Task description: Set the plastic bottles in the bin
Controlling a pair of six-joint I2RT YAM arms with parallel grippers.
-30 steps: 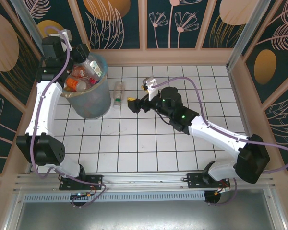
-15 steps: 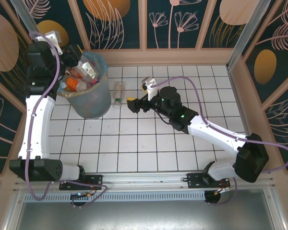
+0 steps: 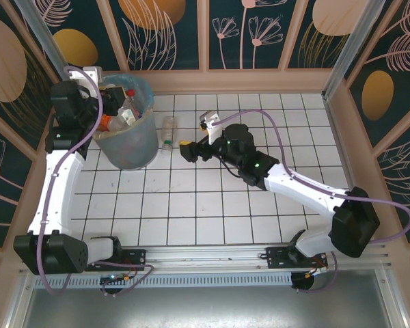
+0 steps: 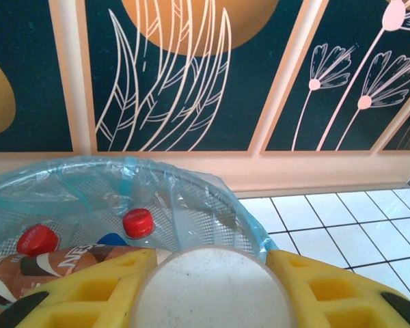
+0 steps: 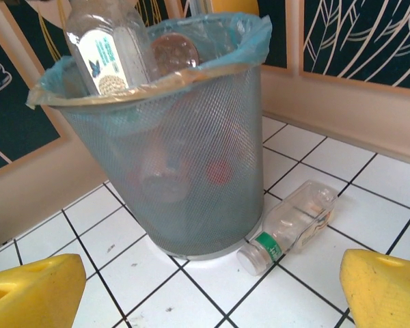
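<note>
So, one clear plastic bottle with a green neck band is lying on its side on the white tiled floor (image 3: 212, 205), just right of the grey mesh bin lined with a light blue bag (image 5: 191, 157), cap pointing to the near side. The bin looks pretty full: a brown-label bottle with a red cap (image 4: 68, 263), a second red-capped bottle (image 4: 138, 223) beside it, and a clear bottle with a white label (image 5: 106, 48) sticking up above the rim. The left gripper (image 4: 210, 263) hangs over the bin's left side, clamped narrow on a bottle's round white cap, I'd guess so it drops inside. The right gripper (image 5: 208, 294) sits low, jaws spread wide and facing the floor bottle, probably lined up to grab it next.
</note>
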